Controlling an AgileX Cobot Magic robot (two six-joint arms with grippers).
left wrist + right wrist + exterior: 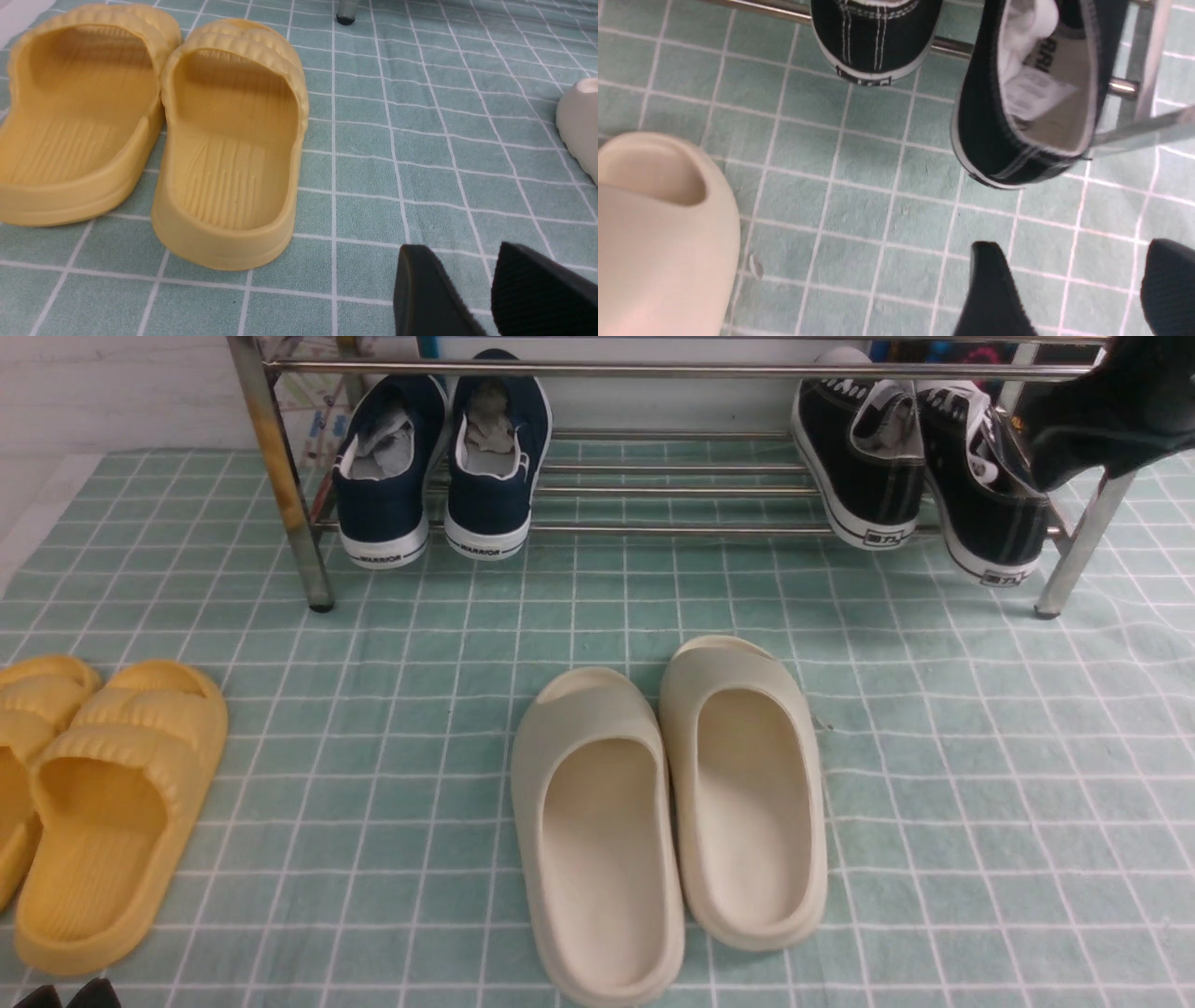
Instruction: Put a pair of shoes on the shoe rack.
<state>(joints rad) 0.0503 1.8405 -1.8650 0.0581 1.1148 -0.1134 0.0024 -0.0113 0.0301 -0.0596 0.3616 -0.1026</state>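
The pair of shoes, two black canvas sneakers, rests on the low rails at the right end of the chrome shoe rack (653,371). The left sneaker (859,476) and the right sneaker (985,513) both point their heels toward me, over the front rail. The right wrist view shows one heel (873,37) and the other shoe's grey lining (1031,93). My right gripper (1050,453) hovers just above and right of the right sneaker, open (1078,266), nothing between its fingers. My left gripper (460,266) is open and empty, low beside the yellow slides.
Navy slip-on sneakers (439,467) sit on the rack's left part, next to a rust-stained leg (280,476). Cream slides (672,803) lie mid-floor on the green checked cloth (980,784). Yellow slides (103,803) lie at the left. The rack's right leg (1083,551) stands beside my right gripper.
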